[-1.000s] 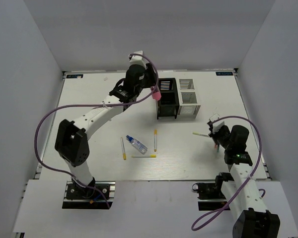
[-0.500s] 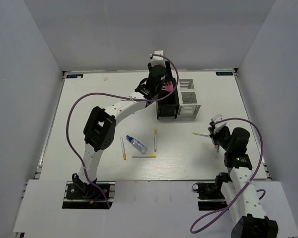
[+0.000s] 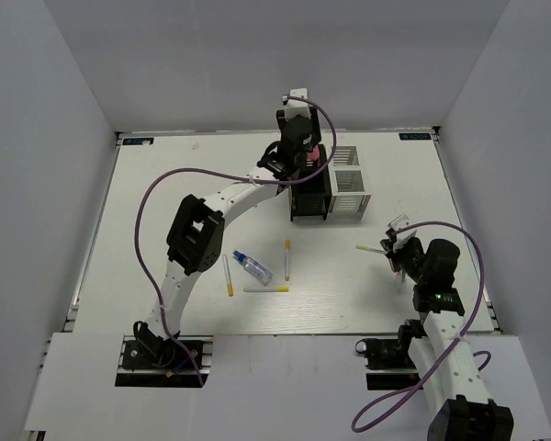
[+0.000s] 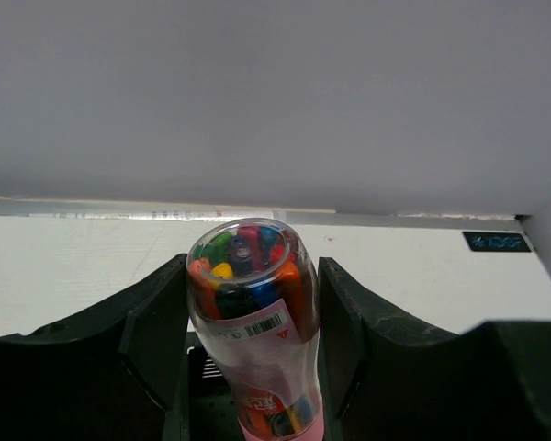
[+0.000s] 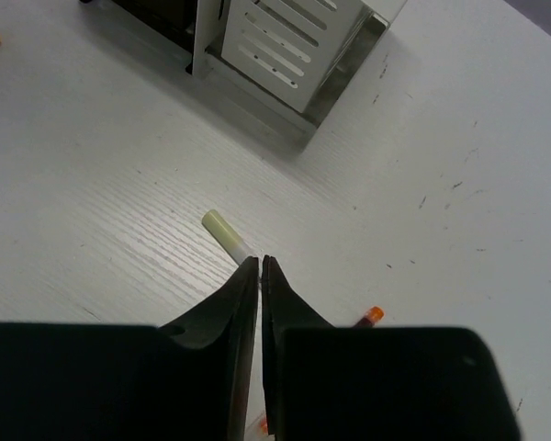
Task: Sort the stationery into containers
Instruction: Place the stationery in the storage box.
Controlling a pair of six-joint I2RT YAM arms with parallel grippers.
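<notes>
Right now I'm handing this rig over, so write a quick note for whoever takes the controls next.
Left gripper: shut on the pink-based tube, held over the black organizer, not yet released.
Right gripper: raised over the table, jaws almost together above the pale-tipped pen; not gripping it.
Loose on the table: blue-capped bottle, yellow-ended pens, orange-tipped pen.
Done: nothing visibly sorted; the inside of the white organizer can't be seen.
Left to do: drop the tube, then sort the rest.

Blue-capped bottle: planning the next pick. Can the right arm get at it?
Probably: the blue-capped bottle lies on open table, only yellow-ended pens lying between it and the right gripper; a long stretch.
</notes>
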